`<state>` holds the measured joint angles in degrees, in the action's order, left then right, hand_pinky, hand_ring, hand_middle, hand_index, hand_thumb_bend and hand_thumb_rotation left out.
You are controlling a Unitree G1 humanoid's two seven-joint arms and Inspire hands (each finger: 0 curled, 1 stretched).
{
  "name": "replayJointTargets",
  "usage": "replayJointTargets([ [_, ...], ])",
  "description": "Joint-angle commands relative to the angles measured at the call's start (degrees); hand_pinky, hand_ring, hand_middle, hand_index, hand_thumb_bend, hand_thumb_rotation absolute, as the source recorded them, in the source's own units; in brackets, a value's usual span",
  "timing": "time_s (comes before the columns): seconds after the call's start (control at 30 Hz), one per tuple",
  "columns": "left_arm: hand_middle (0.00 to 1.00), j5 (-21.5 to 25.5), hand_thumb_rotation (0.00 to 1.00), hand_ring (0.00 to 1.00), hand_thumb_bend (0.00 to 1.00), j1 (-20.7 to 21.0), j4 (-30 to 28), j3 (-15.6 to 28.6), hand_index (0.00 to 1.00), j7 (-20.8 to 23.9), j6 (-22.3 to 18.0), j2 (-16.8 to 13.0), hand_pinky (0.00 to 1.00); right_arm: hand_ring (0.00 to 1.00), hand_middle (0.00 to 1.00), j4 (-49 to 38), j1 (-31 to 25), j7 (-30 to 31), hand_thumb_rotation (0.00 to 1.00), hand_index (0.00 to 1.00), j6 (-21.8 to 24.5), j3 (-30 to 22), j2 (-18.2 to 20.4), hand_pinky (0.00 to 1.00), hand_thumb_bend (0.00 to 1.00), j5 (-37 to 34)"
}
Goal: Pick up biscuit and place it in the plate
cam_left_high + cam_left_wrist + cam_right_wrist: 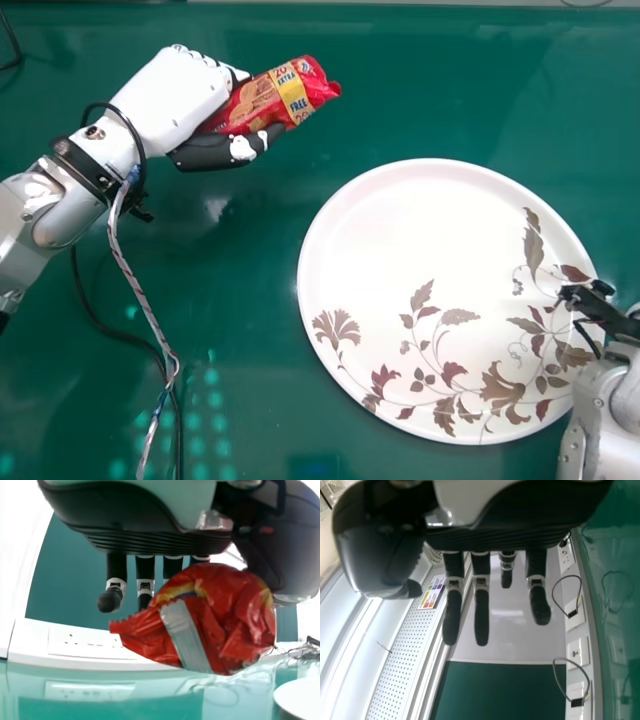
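Hanging above the green table [240, 290], the red biscuit packet [262, 98] is held by the left hand [180, 95], gripped between thumb and fingers. Head view: packet is slanted, far end pointed away from the hand, yellow band seen across it; thumb is laid along the side nearer the robot. Left wrist view: crimped end and silver strip of the packet are seen, table surface below, gap between. Packet is not over the plate [400, 230]; it is placed beyond the plate's upper left rim in head view, apart from it. Plate is set flat on the table, round and white, decorated with brown and maroon leaves and flowers along the near and right parts. Plate's right rim is partly covered by the right arm [605, 410], brought in from the right edge; the plate is not touched. Right hand [495, 536] is seen in right wrist view: open, fingers extended, nothing held. Left forearm is strung with a black cable [110, 330] and a braided one [135, 280], both run down to the bottom edge of head view. White wall sockets [577, 652] and looped cables [563, 682] are seen in right wrist view.
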<state>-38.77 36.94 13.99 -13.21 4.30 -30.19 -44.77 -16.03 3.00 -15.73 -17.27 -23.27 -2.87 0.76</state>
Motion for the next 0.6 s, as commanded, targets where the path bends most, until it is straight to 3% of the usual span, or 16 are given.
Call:
replayJointTargets([
  [0.0,0.48,2.80,0.00,0.44,0.49,-1.69,-2.07,2.26,0.48,0.58,-1.51,1.21,0.10,0.43,0.48,0.33,-0.41,0.06,0.00,0.32,-0.18,-0.02,-0.28,0.16,0.52,-0.07],
  [0.2,0.47,0.61,0.00,0.43,0.49,-1.86,-4.69,3.25,0.49,3.14,-4.41,4.29,0.06,0.43,0.48,0.60,-0.05,0.15,0.00,0.32,-0.41,0.31,-0.25,0.20,0.52,0.04],
  [0.33,0.46,-1.09,0.00,0.43,0.49,-1.29,-6.92,2.07,0.49,2.15,-5.54,6.09,0.06,0.43,0.48,0.61,0.21,-0.52,0.00,0.32,-0.26,0.45,-0.02,0.21,0.52,0.84],
  [0.47,0.46,-3.34,0.00,0.43,0.49,-1.16,-6.74,0.18,0.49,3.60,-6.05,10.77,0.04,0.43,0.48,0.51,0.23,-0.89,0.00,0.32,-0.45,0.67,0.15,0.21,0.52,1.14],
  [0.57,0.45,-5.76,0.00,0.42,0.49,-0.66,-6.87,-1.96,0.50,2.18,-5.90,12.76,0.03,0.43,0.48,0.35,0.06,-0.88,0.00,0.32,-0.56,0.86,0.35,0.20,0.52,0.88],
])
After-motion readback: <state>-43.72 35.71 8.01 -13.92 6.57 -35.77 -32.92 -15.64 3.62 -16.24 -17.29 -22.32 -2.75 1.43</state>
